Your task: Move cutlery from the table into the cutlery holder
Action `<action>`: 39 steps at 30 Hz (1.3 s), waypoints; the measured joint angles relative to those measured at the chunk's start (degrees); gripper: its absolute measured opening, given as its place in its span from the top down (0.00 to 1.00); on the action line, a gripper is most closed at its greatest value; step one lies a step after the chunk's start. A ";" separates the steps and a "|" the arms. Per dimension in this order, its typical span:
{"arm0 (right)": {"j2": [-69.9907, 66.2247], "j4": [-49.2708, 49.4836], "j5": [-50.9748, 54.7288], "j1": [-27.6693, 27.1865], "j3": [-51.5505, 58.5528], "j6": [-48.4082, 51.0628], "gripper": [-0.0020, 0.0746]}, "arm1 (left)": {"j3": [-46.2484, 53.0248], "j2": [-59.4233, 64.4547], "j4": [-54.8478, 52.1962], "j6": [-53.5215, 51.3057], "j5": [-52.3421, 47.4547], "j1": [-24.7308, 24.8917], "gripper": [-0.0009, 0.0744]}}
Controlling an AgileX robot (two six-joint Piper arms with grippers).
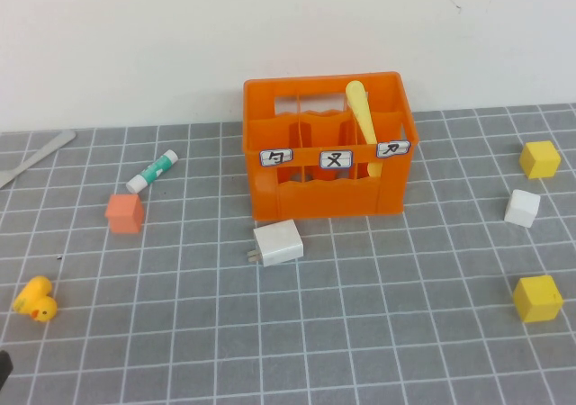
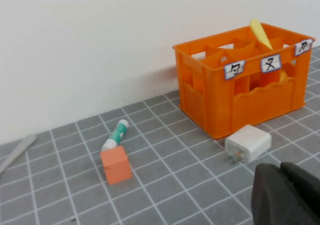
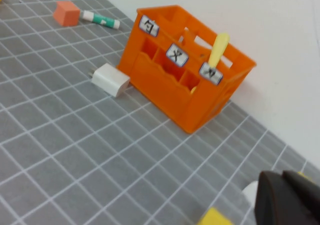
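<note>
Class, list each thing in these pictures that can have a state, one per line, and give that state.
Yellow knife: standing tilted in the crate's right compartment.
Grey fork: lying on the table, far left, not yet put away.
Orange crate: upright, left and middle compartments look empty.
Left gripper: shut, holding nothing, high above the table.
Right gripper: shut, holding nothing, right of the crate.

The pale yellow knife [image 1: 361, 110] leans in the orange cutlery holder [image 1: 326, 198], apparently its right compartment.
</note>
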State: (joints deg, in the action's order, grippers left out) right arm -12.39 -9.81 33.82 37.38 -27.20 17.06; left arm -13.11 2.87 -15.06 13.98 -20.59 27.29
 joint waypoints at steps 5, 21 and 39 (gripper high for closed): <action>10.04 0.51 0.00 0.00 6.77 -2.98 0.98 | 0.00 0.00 -3.22 -0.11 0.46 0.00 0.99; 13.16 2.44 0.45 0.00 11.07 -3.77 0.98 | 0.00 0.00 -3.65 1.13 -1.25 0.00 0.99; 13.16 2.67 0.24 0.00 11.20 -3.85 0.98 | 3.22 -3.60 8.35 -8.55 -1.46 -14.23 0.99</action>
State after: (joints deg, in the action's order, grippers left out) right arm 0.77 -7.15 34.06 37.38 -16.00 13.20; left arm -9.89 -0.73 -6.71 5.43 -22.05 13.05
